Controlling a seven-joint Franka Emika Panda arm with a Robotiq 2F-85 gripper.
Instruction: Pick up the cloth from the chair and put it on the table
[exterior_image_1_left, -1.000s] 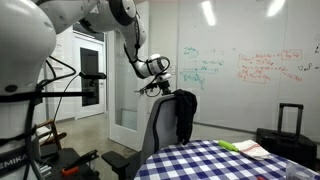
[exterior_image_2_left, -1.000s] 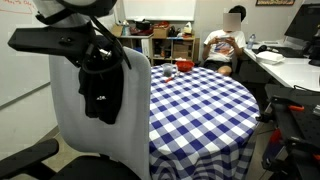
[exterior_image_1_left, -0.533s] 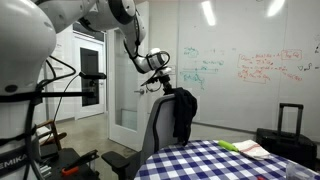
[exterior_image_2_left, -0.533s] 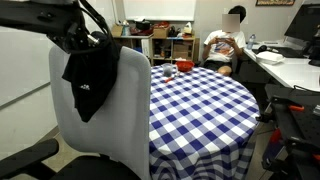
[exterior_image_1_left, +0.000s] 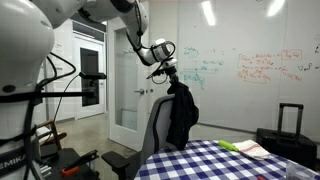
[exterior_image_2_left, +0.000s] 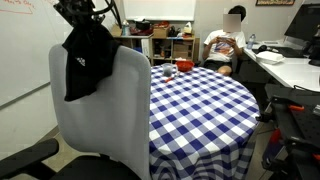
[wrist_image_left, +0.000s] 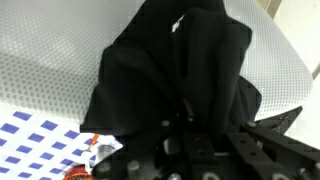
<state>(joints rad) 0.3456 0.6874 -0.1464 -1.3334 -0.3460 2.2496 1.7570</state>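
A black cloth hangs from my gripper above the grey mesh chair back. In both exterior views the cloth dangles with its lower part still in front of the chair back. My gripper is shut on the cloth's top. In the wrist view the cloth fills the middle, over the white mesh chair back. The round table with a blue-and-white checked cover stands right behind the chair and also shows in an exterior view.
A seated person is beyond the table, near shelves and desks. Small red items lie on the table's far side. Green and white things lie on the table. A whiteboard wall and a black suitcase stand behind.
My gripper has risen with the cloth, lifting it up the chair back over the last second. The cloth now hangs higher and still against the chair back.
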